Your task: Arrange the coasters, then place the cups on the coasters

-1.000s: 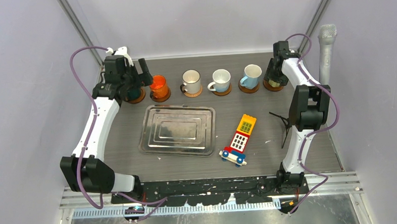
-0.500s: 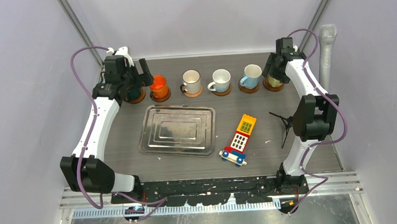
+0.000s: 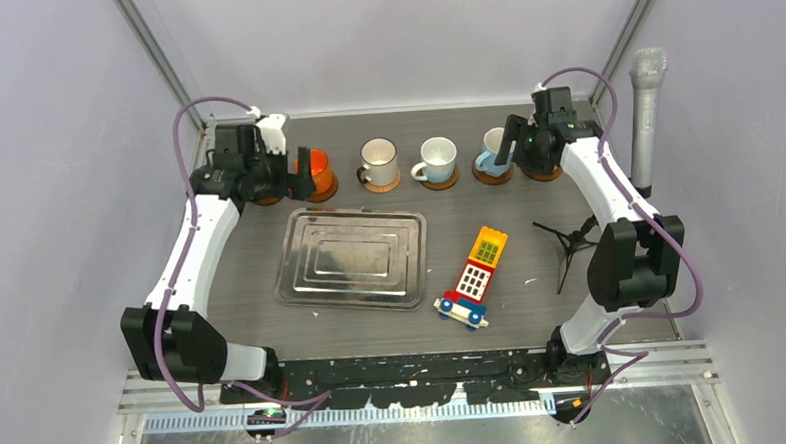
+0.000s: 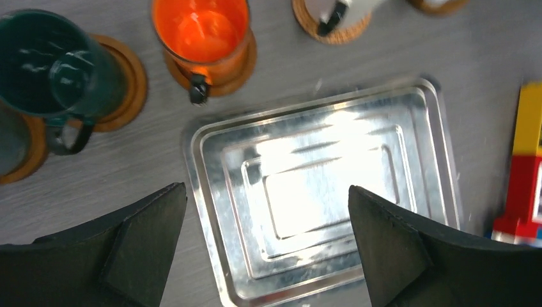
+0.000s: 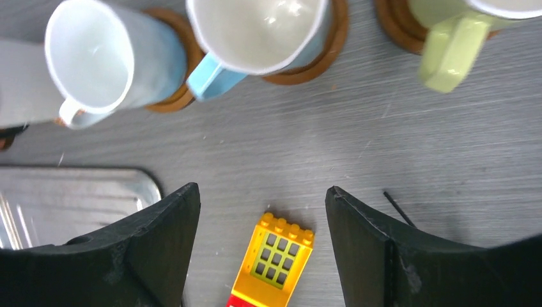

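Left wrist: orng cup [image 4: 200, 32] on coaster [image 4: 229, 83]

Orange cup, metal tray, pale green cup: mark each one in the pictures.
orange cup [image 4: 201, 29], left wrist view, inside bottom
metal tray [image 4: 313, 192], left wrist view, flat centre
pale green cup [image 5: 450, 61], right wrist view, handle

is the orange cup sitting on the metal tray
No, the orange cup stands on its own round wooden coaster, which lies apart from the metal tray.
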